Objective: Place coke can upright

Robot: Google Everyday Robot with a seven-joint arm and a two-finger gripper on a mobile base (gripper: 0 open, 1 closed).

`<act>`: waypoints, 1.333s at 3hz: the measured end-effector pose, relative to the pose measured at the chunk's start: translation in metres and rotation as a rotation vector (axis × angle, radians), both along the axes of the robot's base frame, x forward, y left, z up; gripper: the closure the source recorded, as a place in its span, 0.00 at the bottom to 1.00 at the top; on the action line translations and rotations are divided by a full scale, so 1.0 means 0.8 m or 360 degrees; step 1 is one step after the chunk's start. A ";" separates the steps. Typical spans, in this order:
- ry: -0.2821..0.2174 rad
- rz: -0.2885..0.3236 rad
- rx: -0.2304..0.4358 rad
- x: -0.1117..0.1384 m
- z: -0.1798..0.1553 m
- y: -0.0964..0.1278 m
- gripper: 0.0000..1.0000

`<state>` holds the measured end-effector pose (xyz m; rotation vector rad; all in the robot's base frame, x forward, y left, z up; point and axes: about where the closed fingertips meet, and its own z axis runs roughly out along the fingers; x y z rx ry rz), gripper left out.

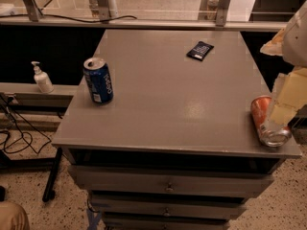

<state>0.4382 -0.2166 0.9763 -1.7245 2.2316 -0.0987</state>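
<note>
The coke can (262,118) is orange-red with a silver top. It lies on its side at the right front corner of the grey table (168,95), its silver end towards the front edge. My gripper (279,113) reaches in from the right edge of the view. Its pale yellow end sits right over the can and covers the can's right side. The arm's white body shows above it at the upper right.
A blue Pepsi can (98,80) stands upright at the table's left side. A small dark packet (200,50) lies at the back right. A white pump bottle (42,77) stands on a lower ledge to the left. Drawers sit under the tabletop.
</note>
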 end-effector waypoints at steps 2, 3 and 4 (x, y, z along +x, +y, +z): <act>-0.0058 -0.0156 0.0034 0.020 -0.011 -0.018 0.00; -0.0151 -0.0506 -0.0010 0.051 -0.041 -0.066 0.00; -0.0225 -0.0800 -0.0119 0.069 -0.055 -0.112 0.00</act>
